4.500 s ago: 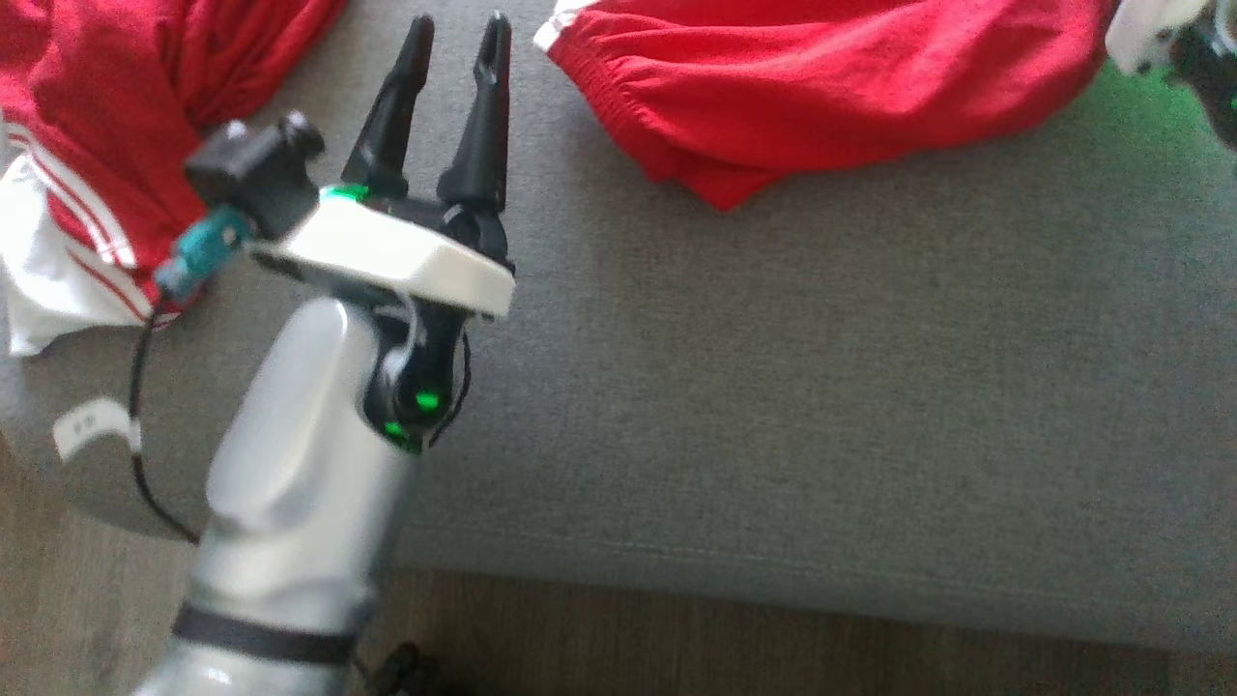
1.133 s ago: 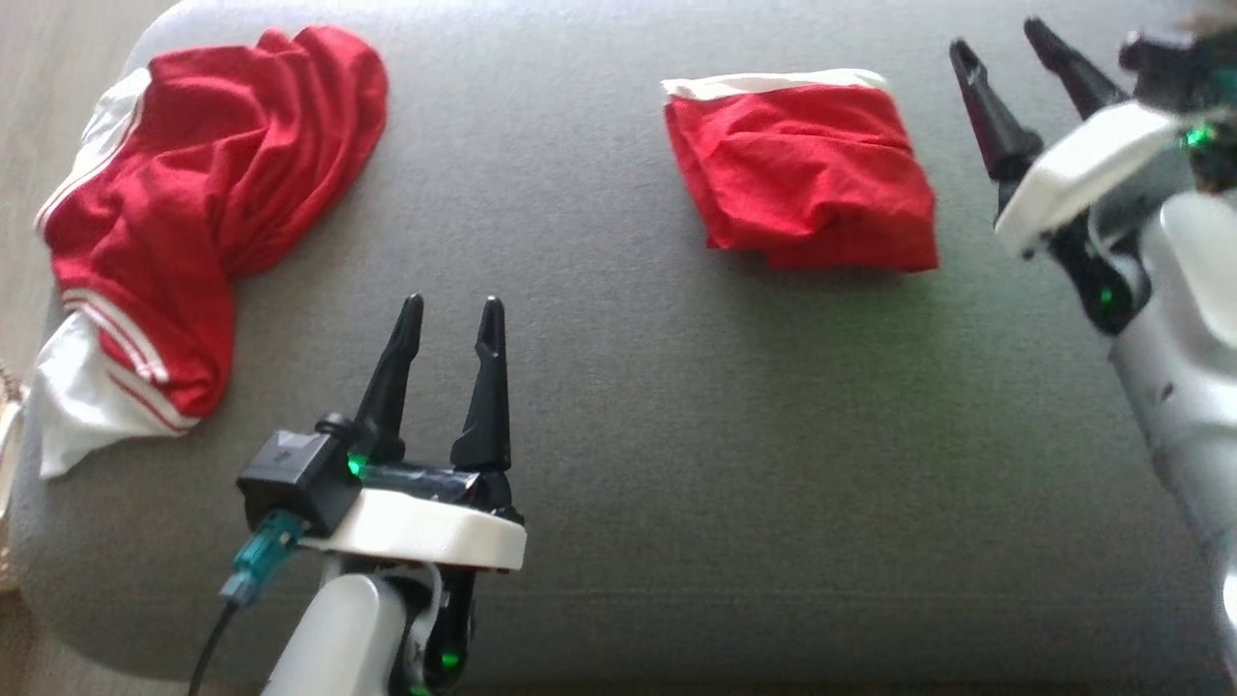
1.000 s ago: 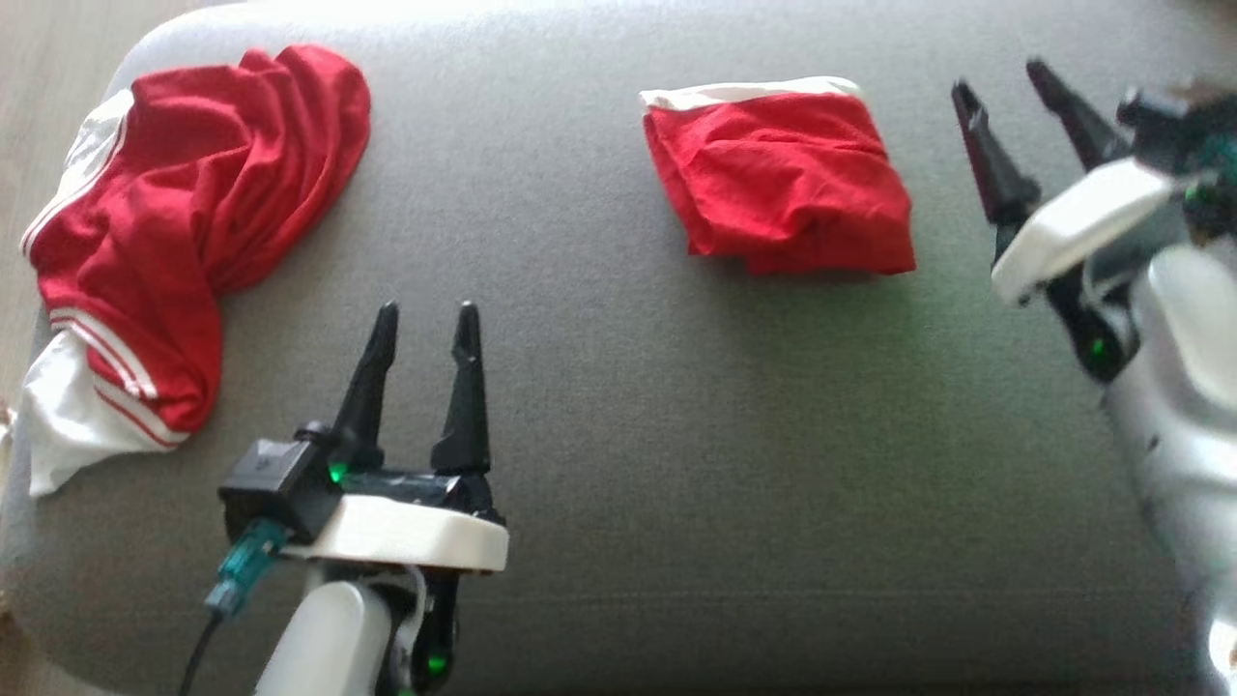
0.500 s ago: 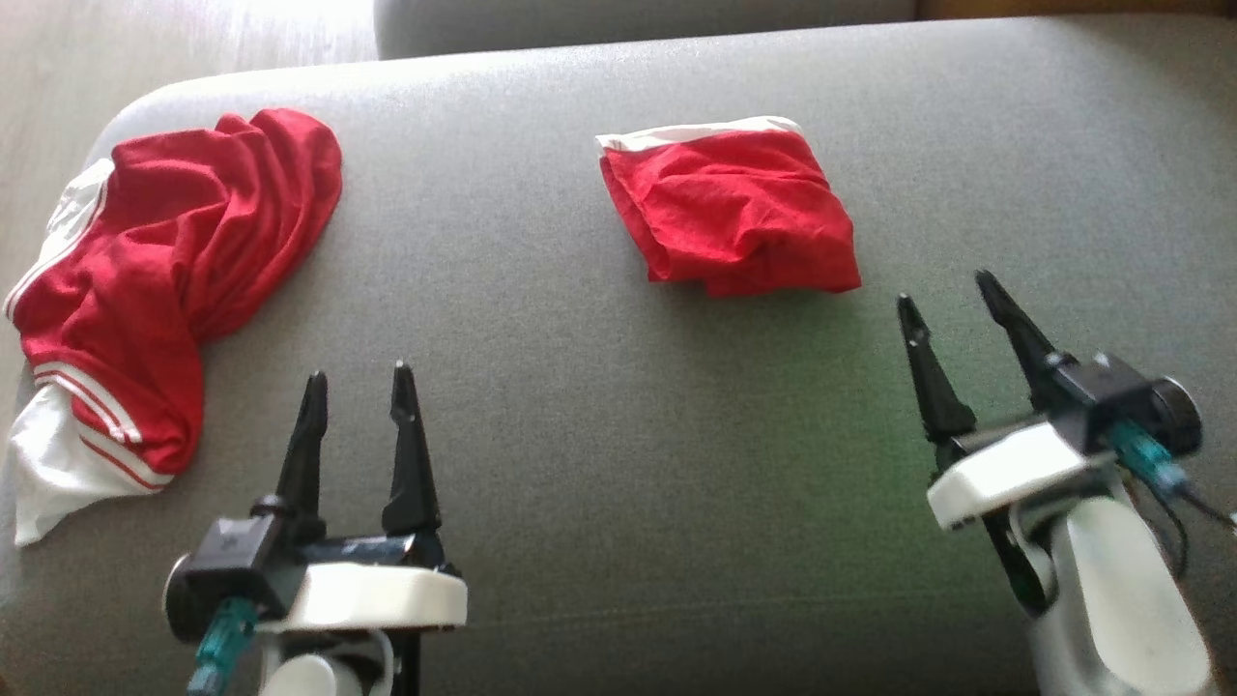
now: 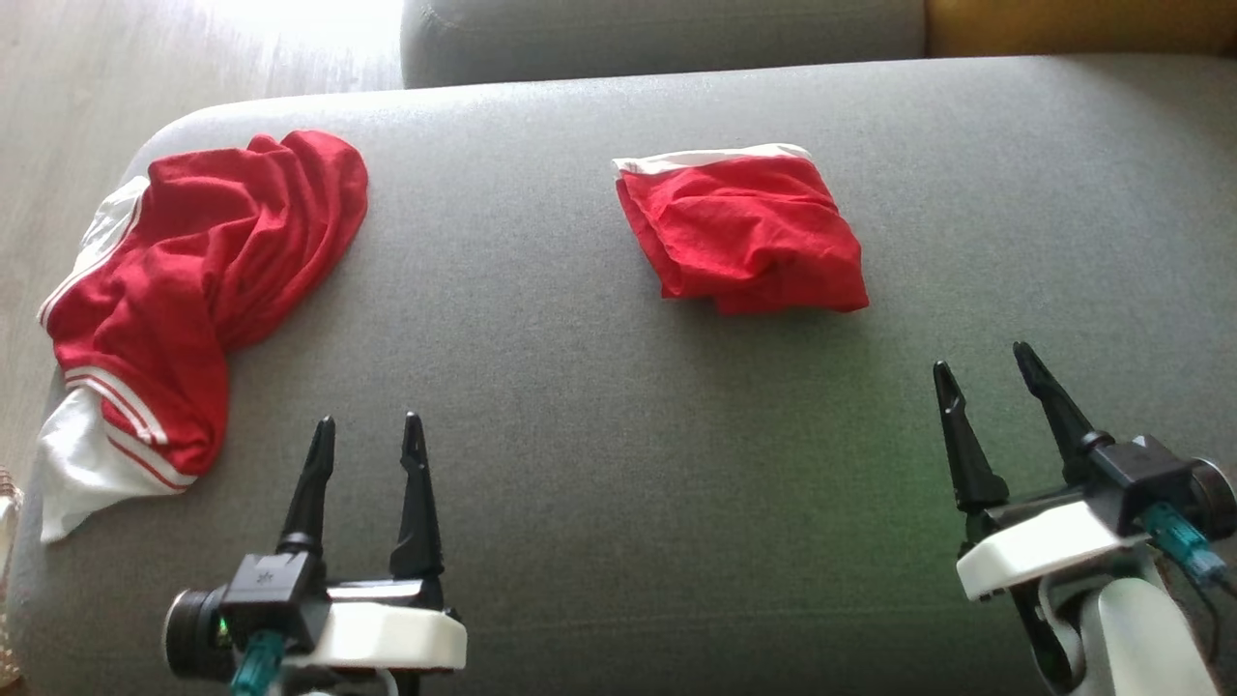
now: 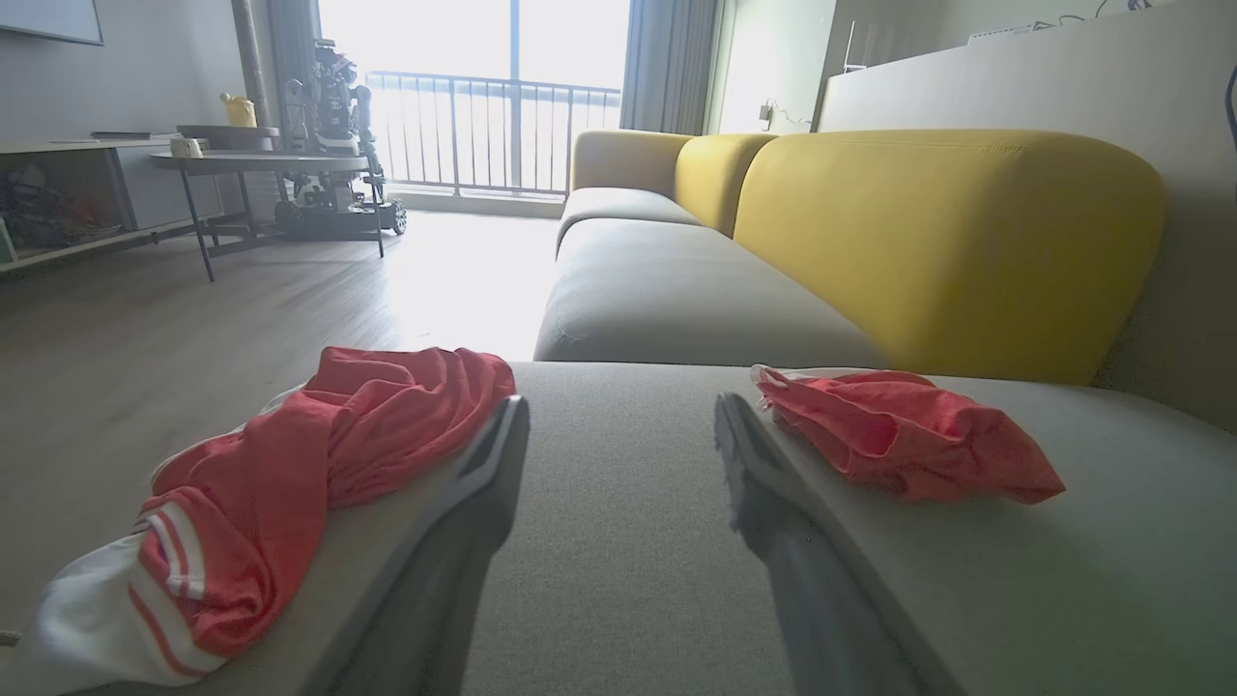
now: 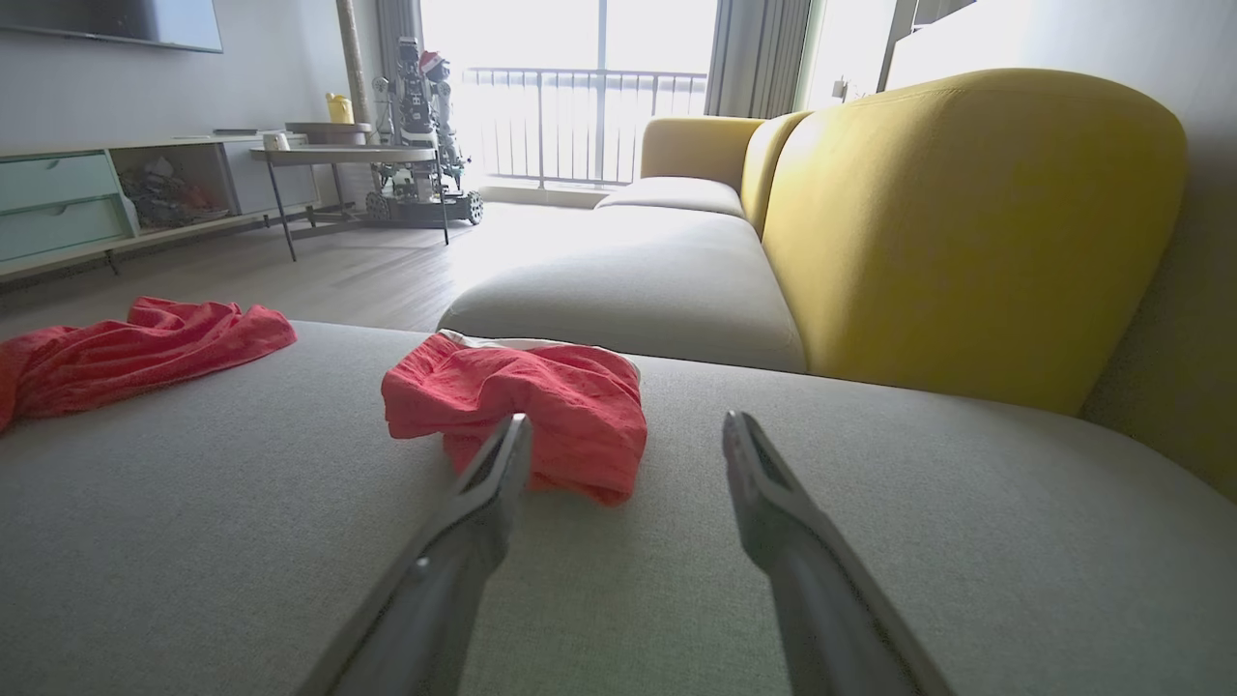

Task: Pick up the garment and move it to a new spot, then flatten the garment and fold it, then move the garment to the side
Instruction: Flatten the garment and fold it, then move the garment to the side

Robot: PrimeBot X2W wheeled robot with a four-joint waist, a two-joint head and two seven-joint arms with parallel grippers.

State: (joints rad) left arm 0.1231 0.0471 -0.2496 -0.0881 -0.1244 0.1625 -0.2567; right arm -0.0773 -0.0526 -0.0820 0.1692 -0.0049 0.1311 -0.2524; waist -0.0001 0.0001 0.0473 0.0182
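A broad grey cushion [image 5: 618, 483] carries everything. Both wrist views, low over the cushion, take in a yellow backrest [image 6: 947, 242] along its right side and a second grey seat [image 6: 667, 300] past its far edge. Beyond that are a wooden floor [image 6: 193, 319], a dark table [image 6: 261, 162] and a bright balcony window [image 6: 483, 106]. The head view looks down and lays the cushion's top out flat.

The garment [image 5: 193, 280] lies crumpled at the cushion's left end, its white panel and striped trim lying on top by the left edge. A folded red cloth [image 5: 744, 237], white along its far edge, sits mid-cushion toward the back, well apart from the garment.

The left gripper [image 5: 368, 419] hovers over the cushion's near-left part and the right gripper [image 5: 982, 356] over its near-right part. Both have their fingers spread wide and hold nothing. In the left wrist view one finger overlaps the garment's edge. In the right wrist view one finger overlaps the folded cloth's near edge.
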